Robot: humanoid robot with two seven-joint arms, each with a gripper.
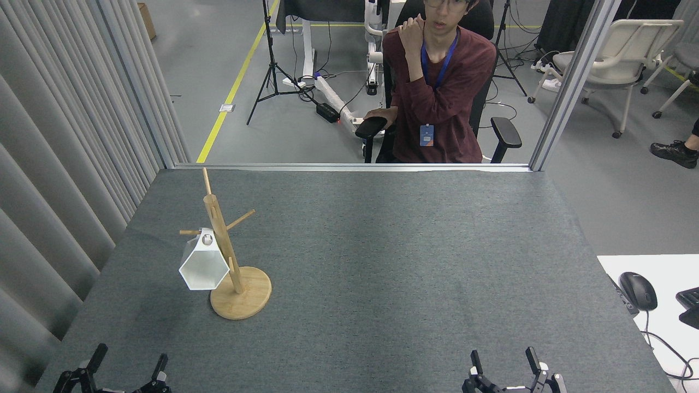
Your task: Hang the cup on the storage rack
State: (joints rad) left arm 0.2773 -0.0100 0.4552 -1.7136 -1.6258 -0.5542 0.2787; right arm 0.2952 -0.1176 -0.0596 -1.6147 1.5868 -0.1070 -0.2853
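The white faceted cup (203, 266) hangs by its small loop from a left peg of the wooden storage rack (232, 270), its hexagonal mouth facing me. The rack stands upright on its round base at the table's left. Low at the bottom left edge, my left gripper (126, 363) is open with nothing between its fingers, well clear of the cup. At the bottom right edge my right gripper (505, 361) is open too and holds nothing.
A grey felt table (382, 262) spreads ahead, grey curtains along its left side. A person in a dark red top (437, 87) sits in a chair beyond the far edge. A mouse (638, 290) lies on a white desk at the right.
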